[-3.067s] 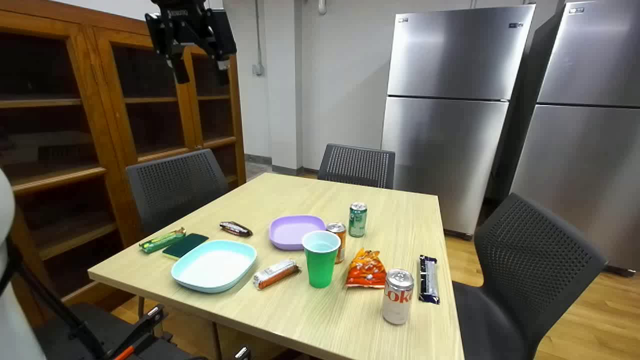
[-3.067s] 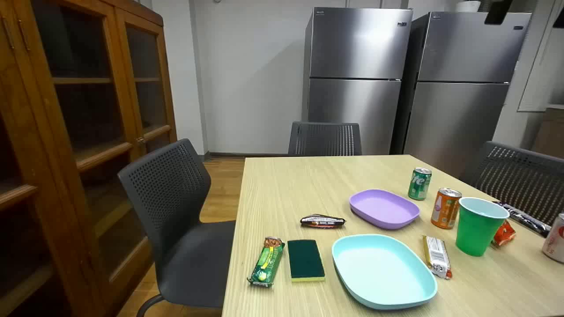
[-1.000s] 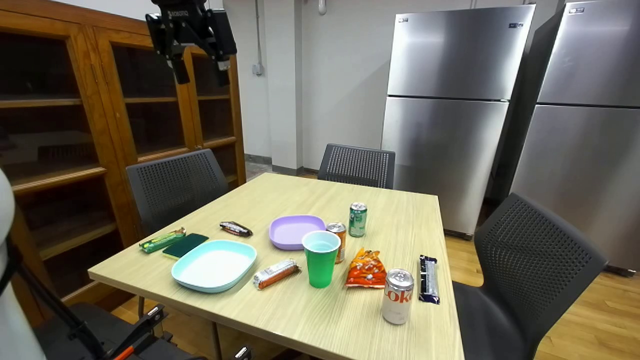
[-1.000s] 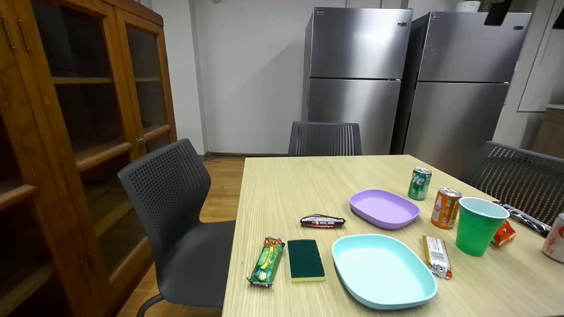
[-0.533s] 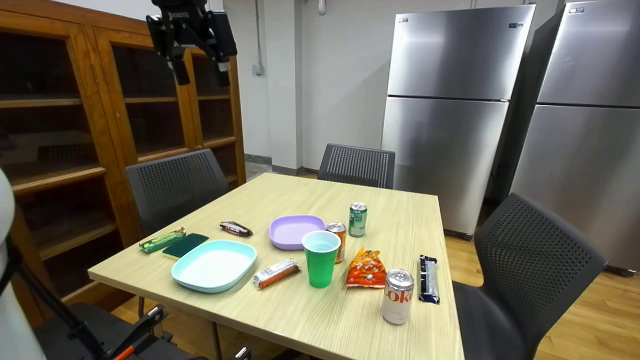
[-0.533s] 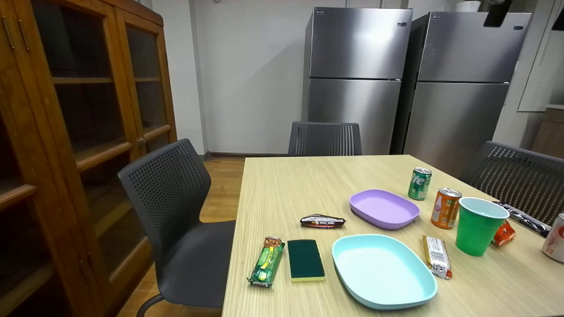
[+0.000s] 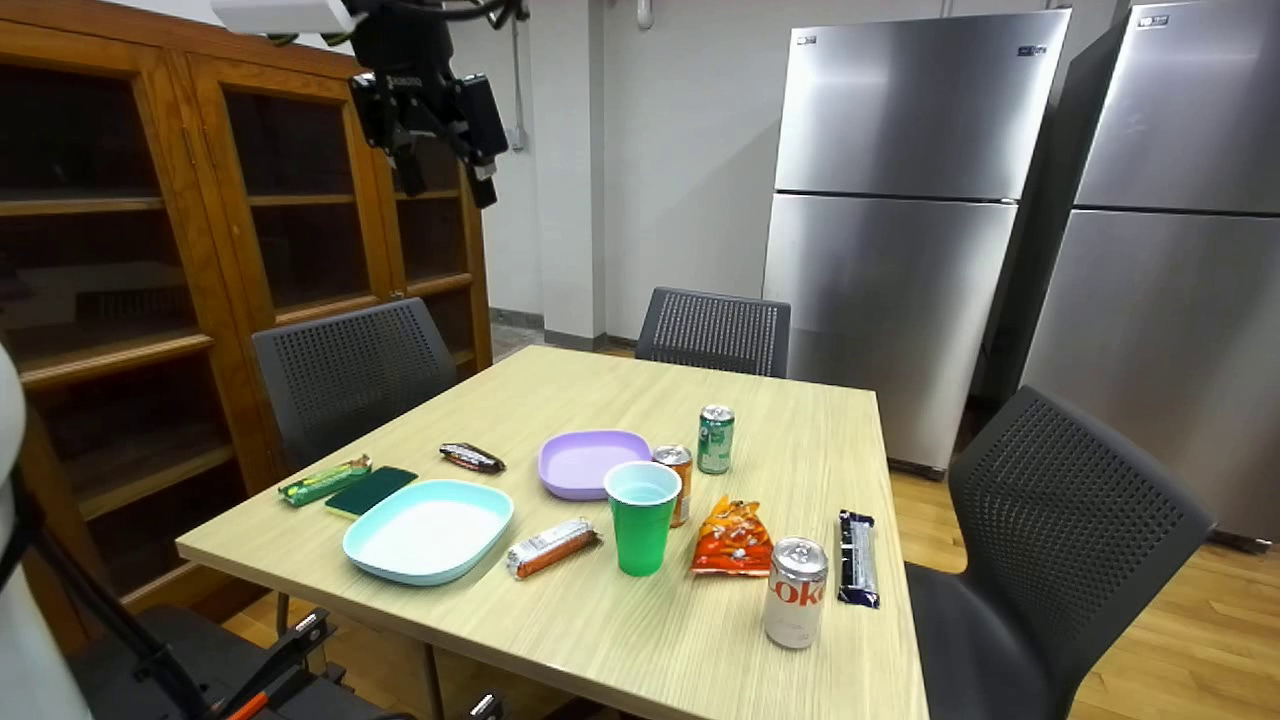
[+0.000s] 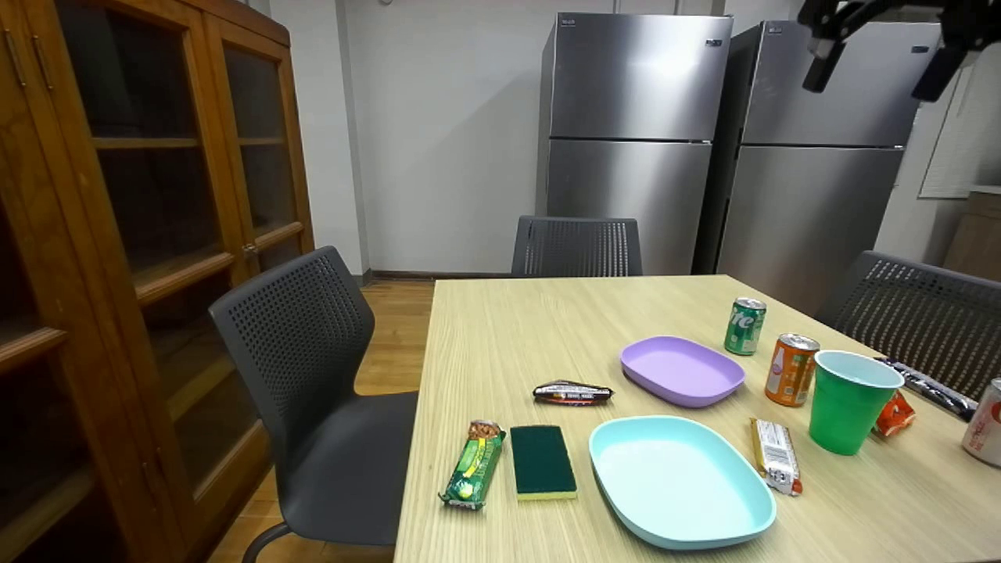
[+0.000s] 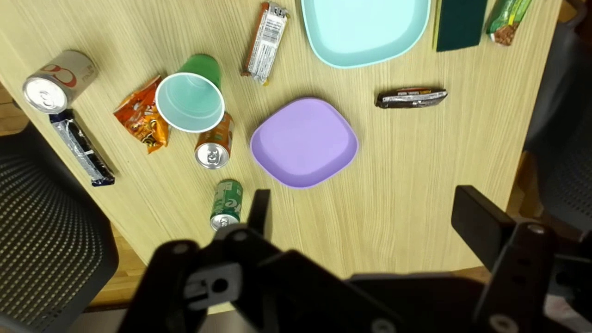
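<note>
Black robot hand [image 8: 873,84] hangs high above the pale wood-grain desk [image 8: 508,328], jaws spread wide, gripping nothing. On this desk I see the purple rounded plastic plate [image 9: 304,141] near the green cylindrical metal can [image 9: 228,196]. I judge: nothing done yet, grasping left.

The arm [image 7: 285,15] is smooth, white and rounded where it shows, with black cables [image 7: 470,13] looping beside the black wrist [image 7: 405,45]. The gripper [image 7: 447,187] is black too, with small, blurred pale lettering [image 7: 405,81]. Its jointed fingers [image 9: 522,268] end in blocky dark pads [image 9: 483,224]. One carries a grey bracket [image 9: 232,280] with a round hole [image 9: 219,285]; dull round screws [image 9: 536,229] dot the metalwork.
</note>
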{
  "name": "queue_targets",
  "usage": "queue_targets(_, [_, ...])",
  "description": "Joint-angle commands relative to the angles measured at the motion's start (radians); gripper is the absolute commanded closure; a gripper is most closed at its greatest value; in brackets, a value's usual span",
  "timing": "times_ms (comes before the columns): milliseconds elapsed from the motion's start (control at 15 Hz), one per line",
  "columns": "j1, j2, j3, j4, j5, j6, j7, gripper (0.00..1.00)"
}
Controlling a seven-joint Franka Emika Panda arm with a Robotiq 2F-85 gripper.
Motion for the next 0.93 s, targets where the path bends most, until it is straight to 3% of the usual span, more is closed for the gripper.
queue_targets(0, [-0.024, 0.081, 0.006, -0.035, 0.030, 0.150, 0.052, 0.00])
queue_targets(400, [-0.064, 0.246, 0.009, -0.083, 0.037, 0.304, 0.128, 0.00])
queue_targets(867, [-0.095, 0.451, -0.010, -0.070, 0.020, 0.359, 0.160, 0.00])
